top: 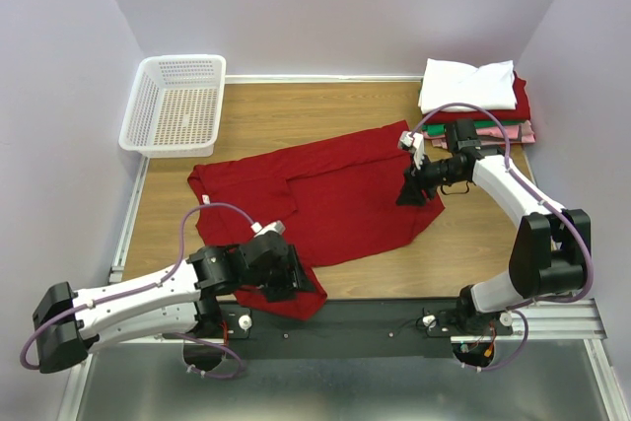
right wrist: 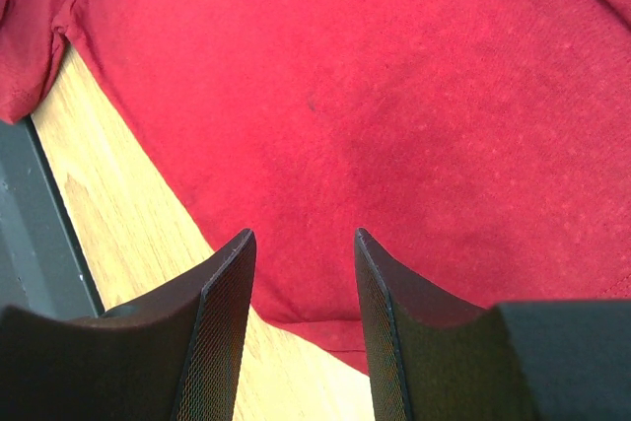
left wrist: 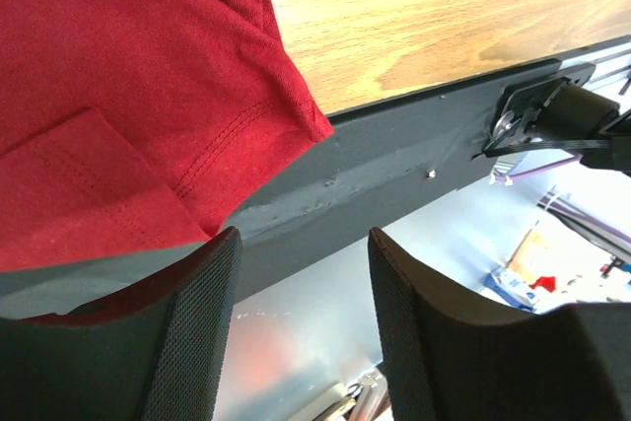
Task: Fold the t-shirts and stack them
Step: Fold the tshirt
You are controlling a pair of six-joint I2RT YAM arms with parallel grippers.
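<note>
T-shirts (top: 475, 98) already folded sit stacked at upper right; your remaining dark red shirt (top: 325, 199) lies unfolded mid-worktop (top: 177, 224). Both arms' fingers (left wrist: 192, 342) gape, gripping nothing.

Plain dark red t-shirt (top: 325, 194), white mesh basket (top: 175, 105), white-topped folded stack (top: 471, 91), black grippers.

Left arm (top: 138, 298): white link shells, black joint housings, a rounded black cap at its outer joint.
Right arm (top: 523, 219): same white shells with black joints.
Cables: a pale purple cable loops along each arm.
Left gripper (left wrist: 301, 327): two broad black fingers (left wrist: 192, 332) faced with fine mesh-textured pads.
Right gripper (right wrist: 301, 322): matching black fingers (right wrist: 212, 327), same mesh texture.
Bases: black mounts with small screws.
</note>
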